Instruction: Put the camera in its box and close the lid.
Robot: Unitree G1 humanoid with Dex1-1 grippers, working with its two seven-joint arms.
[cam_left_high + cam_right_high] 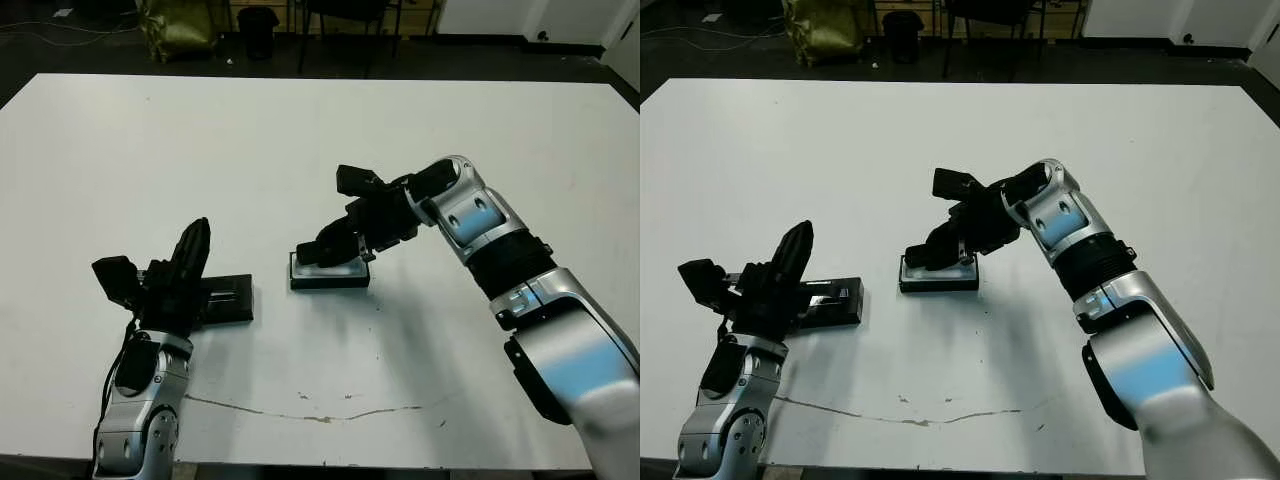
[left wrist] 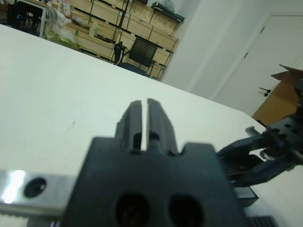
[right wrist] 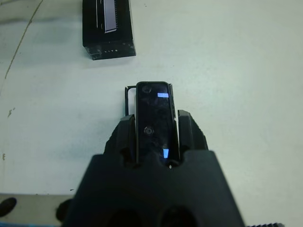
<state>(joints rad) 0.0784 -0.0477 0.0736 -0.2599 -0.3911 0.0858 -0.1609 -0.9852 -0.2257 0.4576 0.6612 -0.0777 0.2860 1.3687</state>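
Even overhead light, blurred wrist foregrounds

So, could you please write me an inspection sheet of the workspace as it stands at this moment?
Surface: white table, with a thin dark crack-like line and specks near its front edge.
Camera: the camera is held between the fingers of the right gripper, directly over the box.
Box: on the table at mid-front, mostly covered by the gripper; only its walls and a pale edge show.
Lid: the lid lies flat, off the box, to the robot's left.
Clutter: nothing seen.
Grippers: the left gripper is shut and empty, above the near end of the lid.
Cables: a thin black cable along the left forearm.
Surroundings: dark floor, chair, wooden crates, white door.
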